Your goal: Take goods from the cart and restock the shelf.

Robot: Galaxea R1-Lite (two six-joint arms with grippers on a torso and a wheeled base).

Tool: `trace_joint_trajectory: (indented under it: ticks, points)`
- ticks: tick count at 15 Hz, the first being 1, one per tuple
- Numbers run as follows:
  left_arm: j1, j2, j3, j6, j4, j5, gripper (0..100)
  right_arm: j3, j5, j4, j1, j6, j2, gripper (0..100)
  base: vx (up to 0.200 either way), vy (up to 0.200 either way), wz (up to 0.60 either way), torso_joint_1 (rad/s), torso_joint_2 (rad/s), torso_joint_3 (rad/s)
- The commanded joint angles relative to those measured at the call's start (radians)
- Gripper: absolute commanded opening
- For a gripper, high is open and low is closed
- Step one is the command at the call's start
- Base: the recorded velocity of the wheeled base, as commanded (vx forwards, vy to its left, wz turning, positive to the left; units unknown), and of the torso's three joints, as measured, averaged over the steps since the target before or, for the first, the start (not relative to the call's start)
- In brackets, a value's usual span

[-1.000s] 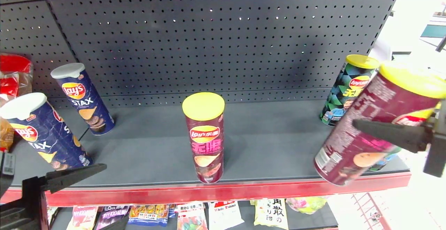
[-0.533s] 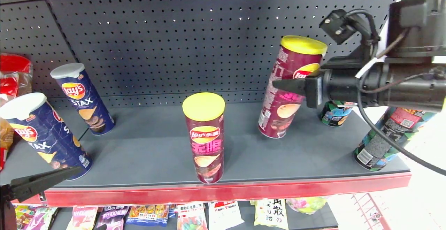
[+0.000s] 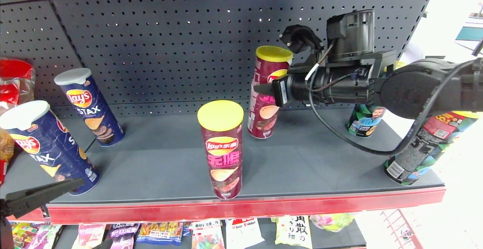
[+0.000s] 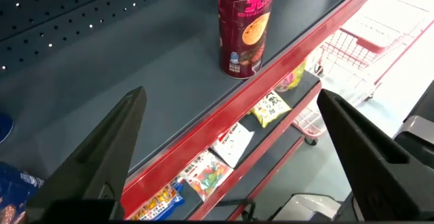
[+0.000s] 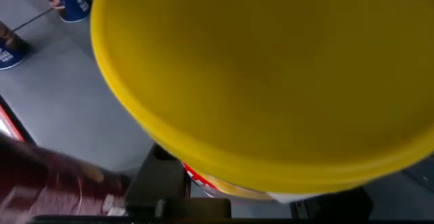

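Observation:
My right gripper (image 3: 268, 89) is shut on a maroon chip can (image 3: 267, 107) with a yellow lid (image 5: 271, 68), gripping it near the top. The can leans slightly at the back of the grey shelf (image 3: 158, 166), its base at or just above the deck. A matching maroon can (image 3: 222, 149) stands upright at the front edge, also seen in the left wrist view as a maroon can (image 4: 244, 27). My left gripper (image 4: 232, 94) hangs open and holds nothing, low in front of the shelf's left end, where its finger (image 3: 41, 195) shows.
Two blue cans (image 3: 90, 107) (image 3: 45, 145) stand on the shelf's left. Two green-black cans (image 3: 364, 120) (image 3: 419, 149) stand on the right, behind my right arm. Snack bags (image 3: 207, 234) fill the lower shelf. A red wire cart (image 4: 369, 37) stands to the right.
My right arm carried the maroon can from beyond the shelf's front right corner leftward and back over the shelf, turning it nearly upright. The left gripper barely moved.

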Motion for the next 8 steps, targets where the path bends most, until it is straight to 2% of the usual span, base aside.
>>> trace_joint_trajectory:
  ticks: [1, 8]
  points:
    - [0.000, 0.007, 0.001, 0.000, 0.000, 0.011, 100, -0.032, 0.001, -0.002, 0.013, 0.000, 0.060, 0, 0.000, 0.000, 0.00, 0.000, 0.00, 0.000]
    - [0.000, 0.010, 0.011, -0.001, 0.000, 0.015, 100, -0.130, 0.009, -0.002, 0.028, 0.000, 0.149, 0, 0.000, 0.000, 0.00, 0.000, 0.00, 0.000]
